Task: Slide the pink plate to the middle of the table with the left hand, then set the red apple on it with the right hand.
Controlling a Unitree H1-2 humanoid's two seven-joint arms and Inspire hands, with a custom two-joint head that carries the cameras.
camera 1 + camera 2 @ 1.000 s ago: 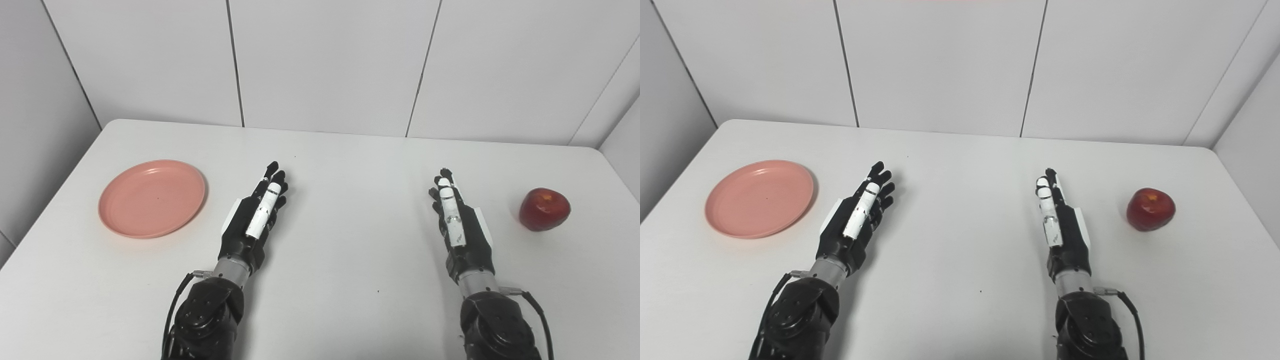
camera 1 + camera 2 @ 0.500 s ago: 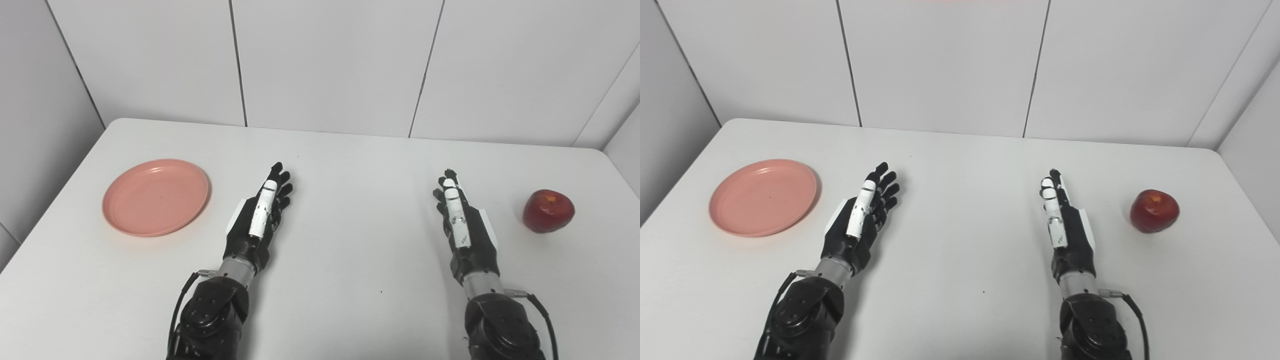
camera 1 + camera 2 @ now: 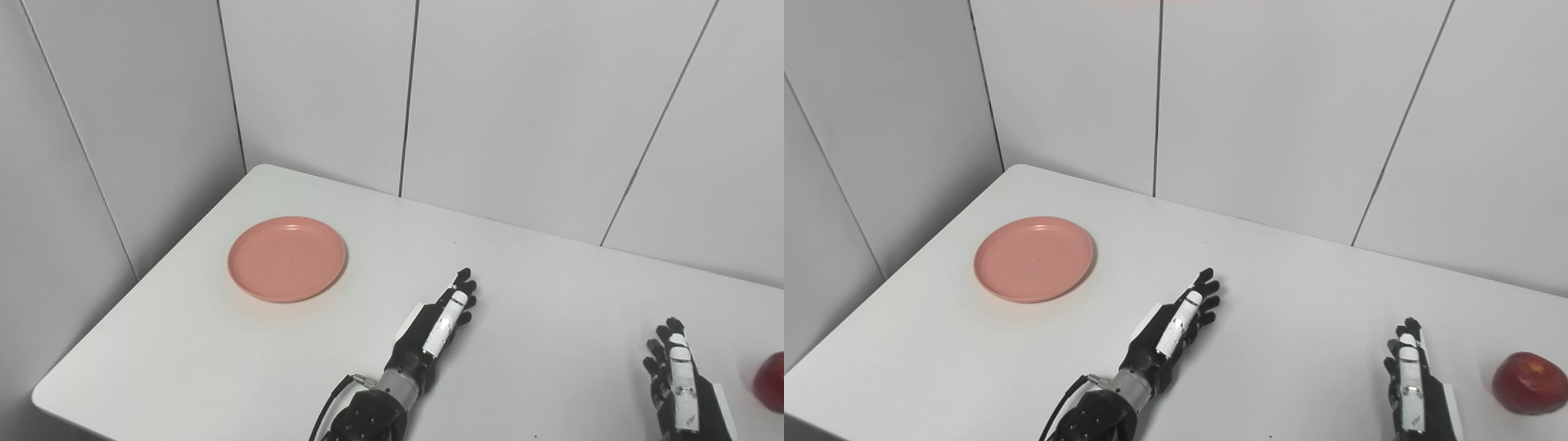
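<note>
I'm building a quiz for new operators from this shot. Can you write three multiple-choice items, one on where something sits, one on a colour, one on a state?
1. Where does the round pink plastic plate sit?
A. on the white table, left of the left hand
B. between the two hands
C. beside the apple

2. What colour is the round glossy apple lying right of the right hand?
A. green
B. yellow
C. red

3. What is the state of the left hand?
A. shut on the plate
B. open, holding nothing
C. shut on the apple

Answers:
1 A: the plate lies towards the table's left side, apart from the left hand.
2 C: its skin is deep red.
3 B: its fingers are stretched out and apart, with nothing in them.
</note>
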